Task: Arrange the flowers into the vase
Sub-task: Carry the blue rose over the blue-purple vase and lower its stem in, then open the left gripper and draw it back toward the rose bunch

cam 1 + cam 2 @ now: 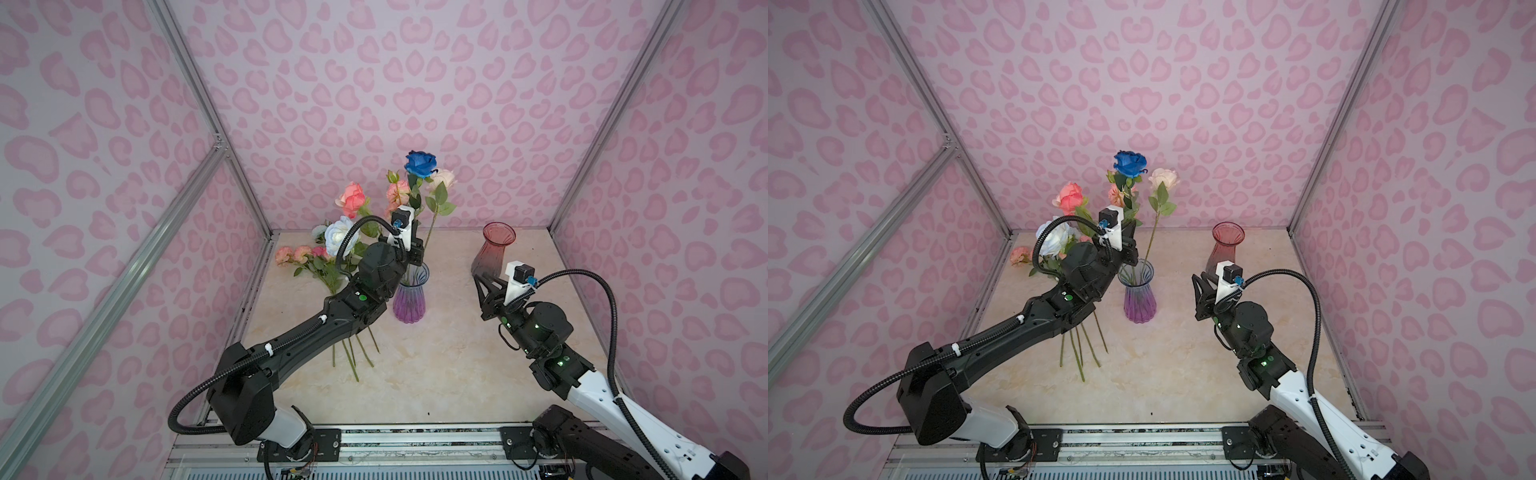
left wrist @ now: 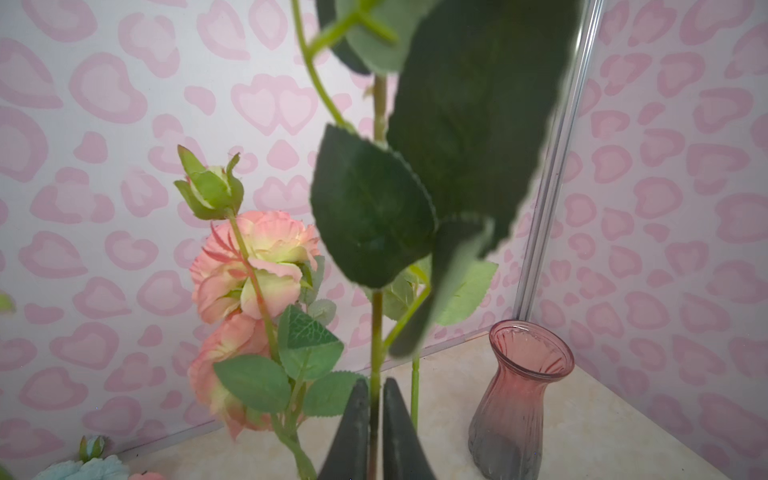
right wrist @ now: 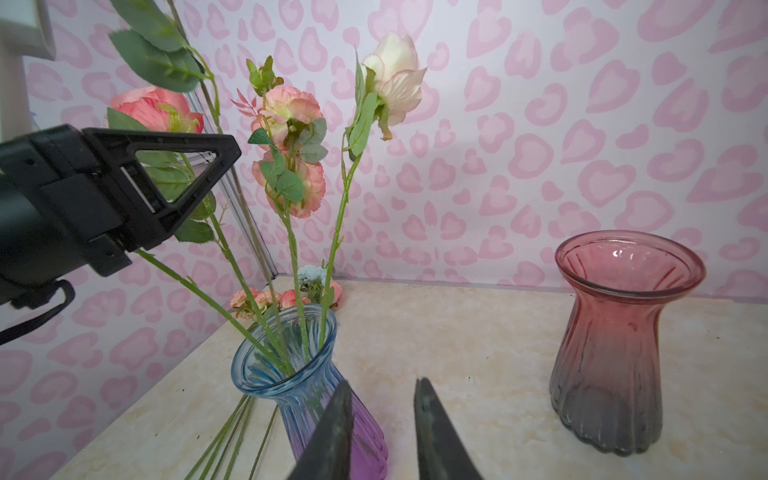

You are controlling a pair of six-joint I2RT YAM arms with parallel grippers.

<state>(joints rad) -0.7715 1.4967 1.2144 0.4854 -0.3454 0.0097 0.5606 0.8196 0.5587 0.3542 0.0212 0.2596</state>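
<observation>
Glass first: you have two vases, the blue-purple vase (image 1: pixel 409 301) and a red vase (image 1: pixel 492 253) well apart to its right, nearer the back wall. Five stems stand in the blue-purple vase: dark blue rose (image 1: pixel 420 163), cream rose (image 1: pixel 442 178), coral rose (image 1: pixel 352 199), pink spray (image 1: pixel 397 193), pale blue-white rose. Left of it a loose bunch (image 1: pixel 328 270) lies by the desk (image 1: pixel 436 374) edge, four stem ends showing. Your left tool (image 2: pixel 376 384) flanks the dark blue rose's stem just above the rim; clenched or released, I cannot tell. Your right tool (image 3: pixel 383 381) hangs released to the vase's right. Bare desk opens in front.
</observation>
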